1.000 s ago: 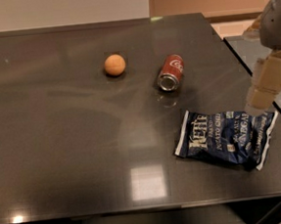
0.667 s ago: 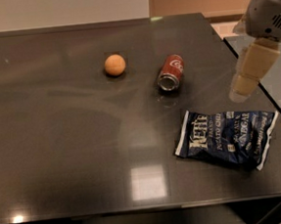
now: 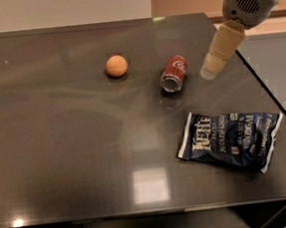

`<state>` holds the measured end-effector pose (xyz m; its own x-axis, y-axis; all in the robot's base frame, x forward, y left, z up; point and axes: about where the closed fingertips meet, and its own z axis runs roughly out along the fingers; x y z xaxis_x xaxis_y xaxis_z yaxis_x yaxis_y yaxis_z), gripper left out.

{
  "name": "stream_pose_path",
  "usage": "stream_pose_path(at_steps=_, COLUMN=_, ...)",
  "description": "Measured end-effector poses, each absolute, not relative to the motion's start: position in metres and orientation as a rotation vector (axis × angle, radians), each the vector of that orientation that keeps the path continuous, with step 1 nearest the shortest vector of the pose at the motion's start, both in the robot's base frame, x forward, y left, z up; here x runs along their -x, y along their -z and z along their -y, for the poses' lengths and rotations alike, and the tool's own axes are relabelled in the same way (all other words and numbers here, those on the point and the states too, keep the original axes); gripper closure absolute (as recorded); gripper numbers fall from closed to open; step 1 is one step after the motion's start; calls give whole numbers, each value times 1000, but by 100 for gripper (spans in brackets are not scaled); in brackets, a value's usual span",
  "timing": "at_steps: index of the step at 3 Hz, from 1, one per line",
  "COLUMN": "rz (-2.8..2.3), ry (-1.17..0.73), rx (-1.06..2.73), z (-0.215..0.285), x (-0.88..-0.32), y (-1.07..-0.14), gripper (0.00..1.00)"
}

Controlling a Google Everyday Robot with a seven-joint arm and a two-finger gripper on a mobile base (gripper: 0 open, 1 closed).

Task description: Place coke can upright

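Coke can point(image 3: 173, 73) lies on its side; likely light, slick, dentable. Grasp across mid-body. Gripper point(image 3: 211, 69) hovers at its 3 o'clock; spread or closed, cannot tell.

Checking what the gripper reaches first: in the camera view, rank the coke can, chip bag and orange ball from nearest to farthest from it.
1. coke can, just left of the gripper.
2. chip bag, nearer the camera.
3. orange ball, far left.

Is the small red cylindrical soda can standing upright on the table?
No, the small red coke can lies on its side, silver end toward the camera, with the beige gripper hovering close beside it.
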<state>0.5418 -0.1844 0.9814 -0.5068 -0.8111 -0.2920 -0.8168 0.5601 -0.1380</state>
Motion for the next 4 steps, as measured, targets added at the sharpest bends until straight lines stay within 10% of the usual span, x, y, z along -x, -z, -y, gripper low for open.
stream_pose_path(at_steps=4, rz=-2795, ry=-120, rx=735, z=121, x=-629, y=-904, gripper=0)
